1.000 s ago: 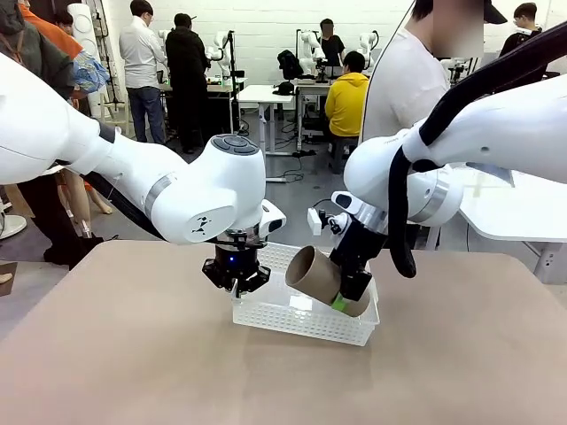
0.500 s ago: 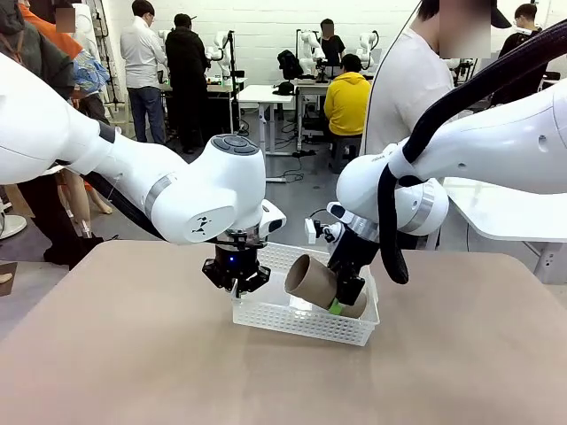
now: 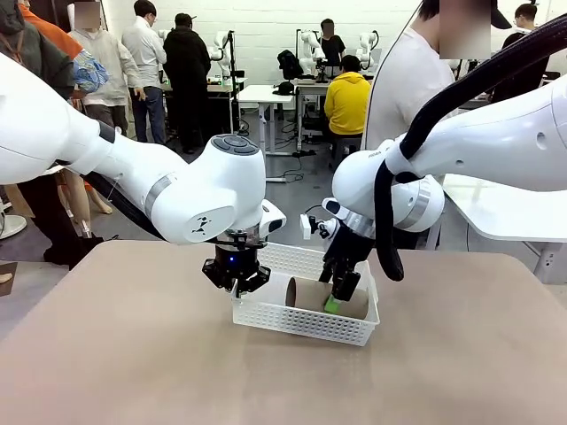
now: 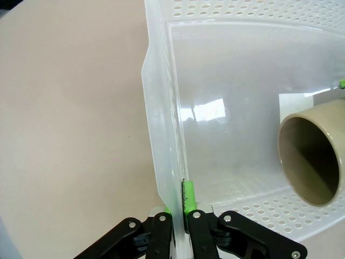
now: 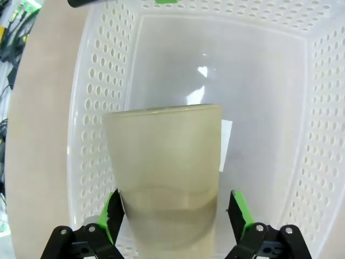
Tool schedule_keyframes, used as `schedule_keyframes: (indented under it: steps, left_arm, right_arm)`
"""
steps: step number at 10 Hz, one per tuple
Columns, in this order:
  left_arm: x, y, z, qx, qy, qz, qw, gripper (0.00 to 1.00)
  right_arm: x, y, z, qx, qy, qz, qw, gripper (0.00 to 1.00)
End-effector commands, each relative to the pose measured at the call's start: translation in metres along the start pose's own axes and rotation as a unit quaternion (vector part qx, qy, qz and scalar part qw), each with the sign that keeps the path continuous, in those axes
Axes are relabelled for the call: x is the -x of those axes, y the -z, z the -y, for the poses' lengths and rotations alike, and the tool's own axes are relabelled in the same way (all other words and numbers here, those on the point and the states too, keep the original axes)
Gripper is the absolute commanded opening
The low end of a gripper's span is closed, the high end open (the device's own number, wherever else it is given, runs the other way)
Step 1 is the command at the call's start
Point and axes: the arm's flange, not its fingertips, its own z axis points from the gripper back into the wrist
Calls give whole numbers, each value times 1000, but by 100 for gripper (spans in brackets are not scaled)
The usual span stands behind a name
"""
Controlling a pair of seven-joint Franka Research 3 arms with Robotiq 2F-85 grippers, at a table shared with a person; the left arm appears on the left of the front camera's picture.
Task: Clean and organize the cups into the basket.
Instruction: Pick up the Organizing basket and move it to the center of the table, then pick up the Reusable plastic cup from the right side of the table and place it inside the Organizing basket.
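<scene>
Cup [image 3: 310,297] in basket [image 3: 292,322], base behind R hand [image 3: 333,303]

Tan table [image 3: 115,354], white-shirted person [image 3: 409,84] behind it, yellow-hooded person [image 3: 346,104] seated farther off

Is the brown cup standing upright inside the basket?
No, the brown cup lies on its side on the floor of the basket, its open mouth facing sideways.

Shared lab hall, white brick wall [image 3: 266,18], white worktables [image 3: 263,92], floor cables [image 3: 289,173], people [image 3: 345,102] working there
</scene>
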Motion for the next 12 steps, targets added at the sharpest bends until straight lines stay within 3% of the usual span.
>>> schedule_keyframes:
  steps: [1, 4, 6, 8, 12]
  left_arm:
    - [-2, 0, 2, 0, 1, 2, 1000, 0]
    - [-2, 0, 2, 0, 1, 2, 1000, 0]
    - [-2, 0, 2, 0, 1, 2, 1000, 0]
    - [-2, 0, 2, 0, 1, 2, 1000, 0]
    - [-2, 0, 2, 0, 1, 2, 1000, 0]
  right_arm:
    - [10, -31, -19, 29, 0, 18, 999, 100]
    - [80, -105, -59, 67, 18, 109, 992, 100]
    - [146, -146, -98, 96, 8, 205, 974, 100]
    - [204, -166, -127, 113, -21, 270, 956, 100]
    - [329, -180, -136, 150, 54, 401, 902, 100]
